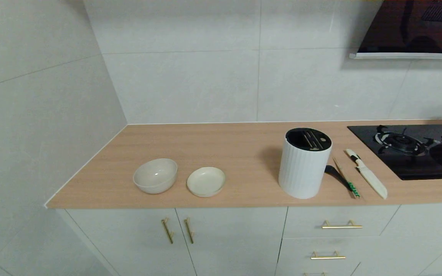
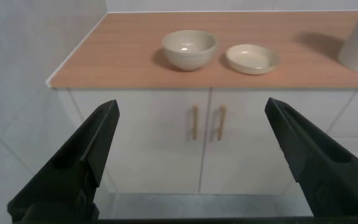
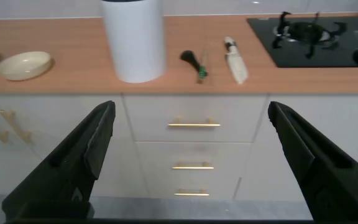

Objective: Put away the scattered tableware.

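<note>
Left tool (image 2: 191, 104) agape; deep glossy cream bowl (image 2: 189, 48) beside shallower cream dish (image 2: 252, 58).

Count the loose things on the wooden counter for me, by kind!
Bowls: 2 (deep bowl, shallow bowl)
White holder: 1
Knife: 1
Black spoon: 1
Total: 6, counting the thin sticks beside the spoon as one pair.
</note>
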`<state>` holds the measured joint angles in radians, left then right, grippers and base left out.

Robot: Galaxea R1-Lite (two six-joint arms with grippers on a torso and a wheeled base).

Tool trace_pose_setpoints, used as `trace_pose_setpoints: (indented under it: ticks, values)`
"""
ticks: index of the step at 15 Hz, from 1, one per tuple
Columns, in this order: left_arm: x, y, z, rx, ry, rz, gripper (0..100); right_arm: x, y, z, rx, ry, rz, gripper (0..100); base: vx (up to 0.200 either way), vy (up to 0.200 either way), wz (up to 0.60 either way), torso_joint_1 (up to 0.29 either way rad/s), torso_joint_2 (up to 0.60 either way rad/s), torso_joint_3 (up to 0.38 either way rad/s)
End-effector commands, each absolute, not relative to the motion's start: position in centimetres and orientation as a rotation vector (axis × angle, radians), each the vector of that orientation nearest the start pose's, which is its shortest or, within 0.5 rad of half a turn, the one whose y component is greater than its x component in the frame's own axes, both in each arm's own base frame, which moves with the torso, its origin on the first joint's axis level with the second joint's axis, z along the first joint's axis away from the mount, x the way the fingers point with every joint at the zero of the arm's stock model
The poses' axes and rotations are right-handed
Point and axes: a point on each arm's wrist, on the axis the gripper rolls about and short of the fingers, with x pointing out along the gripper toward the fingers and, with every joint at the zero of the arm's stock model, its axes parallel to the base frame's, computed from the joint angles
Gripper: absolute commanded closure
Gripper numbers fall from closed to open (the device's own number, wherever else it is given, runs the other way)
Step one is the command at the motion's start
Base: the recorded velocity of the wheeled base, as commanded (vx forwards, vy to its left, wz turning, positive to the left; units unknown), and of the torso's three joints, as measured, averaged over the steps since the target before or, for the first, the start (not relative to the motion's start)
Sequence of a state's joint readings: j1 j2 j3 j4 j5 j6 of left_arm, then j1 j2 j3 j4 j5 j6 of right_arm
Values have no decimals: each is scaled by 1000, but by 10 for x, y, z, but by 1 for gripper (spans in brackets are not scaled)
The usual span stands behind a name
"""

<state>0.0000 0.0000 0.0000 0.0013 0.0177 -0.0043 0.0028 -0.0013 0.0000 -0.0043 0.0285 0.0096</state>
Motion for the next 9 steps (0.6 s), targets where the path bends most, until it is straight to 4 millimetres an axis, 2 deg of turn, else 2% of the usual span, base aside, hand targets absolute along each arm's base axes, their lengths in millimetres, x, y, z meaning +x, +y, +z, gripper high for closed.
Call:
trace_pose_setpoints:
  ticks: [1, 9]
  values:
    - [-23, 0, 75, -5, 1, 18, 0, -23, 1, 76, 9, -4, 34, 0, 0, 200, 0, 7, 7, 2]
    - [-23, 0, 75, -5, 1, 18, 0, -23, 1, 76, 9, -4, 34, 0, 0, 200, 0, 4, 4, 4]
